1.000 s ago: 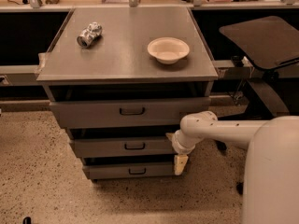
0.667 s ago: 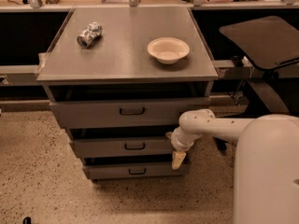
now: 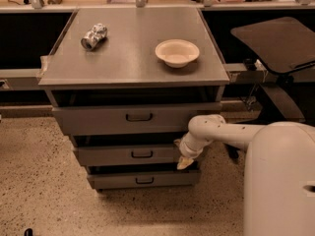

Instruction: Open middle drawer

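Note:
The middle drawer [image 3: 128, 155] is a low gray front with a small dark bar handle [image 3: 141, 154] at its centre. It sits between the taller top drawer [image 3: 98, 119] and the narrower bottom drawer [image 3: 113, 180] of a gray metal cabinet. My gripper [image 3: 185, 161] comes in from the right on a white arm [image 3: 221, 132]. It sits at the right end of the middle drawer front, well to the right of the handle, with its tan tip pointing down.
The cabinet's flat top [image 3: 133, 58] carries a crushed silver can [image 3: 94, 36] at the left and a cream bowl [image 3: 177, 52] at the right. A dark tilted panel [image 3: 275, 41] stands to the right. My white body [image 3: 280, 181] fills the lower right. The floor [image 3: 39, 181] is speckled.
My gripper has moved slightly down and to the left along the right end of the middle drawer. My body takes up more of the lower right. The drawers have not moved.

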`<state>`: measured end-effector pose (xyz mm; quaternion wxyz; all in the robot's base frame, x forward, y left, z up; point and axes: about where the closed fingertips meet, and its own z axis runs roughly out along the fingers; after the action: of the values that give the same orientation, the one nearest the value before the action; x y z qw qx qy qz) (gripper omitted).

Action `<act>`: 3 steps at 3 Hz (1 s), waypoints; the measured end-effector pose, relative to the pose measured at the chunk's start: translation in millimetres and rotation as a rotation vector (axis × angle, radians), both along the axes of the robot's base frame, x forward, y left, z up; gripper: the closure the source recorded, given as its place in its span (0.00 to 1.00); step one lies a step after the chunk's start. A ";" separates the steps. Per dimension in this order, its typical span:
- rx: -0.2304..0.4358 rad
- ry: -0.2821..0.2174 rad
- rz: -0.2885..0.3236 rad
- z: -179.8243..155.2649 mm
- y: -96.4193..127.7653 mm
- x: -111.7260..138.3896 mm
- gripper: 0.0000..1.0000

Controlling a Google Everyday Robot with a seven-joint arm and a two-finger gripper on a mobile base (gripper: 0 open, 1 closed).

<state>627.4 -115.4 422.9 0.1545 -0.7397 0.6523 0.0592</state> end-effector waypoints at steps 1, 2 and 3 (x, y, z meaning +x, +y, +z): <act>0.011 -0.005 0.005 4.7 3.1 -2.1 0.42; 0.014 -0.006 0.006 6.9 3.5 -1.0 0.44; 0.014 -0.006 0.007 10.0 3.5 -1.2 0.42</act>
<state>626.2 -111.9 432.9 0.1614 -0.7409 0.6490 0.0620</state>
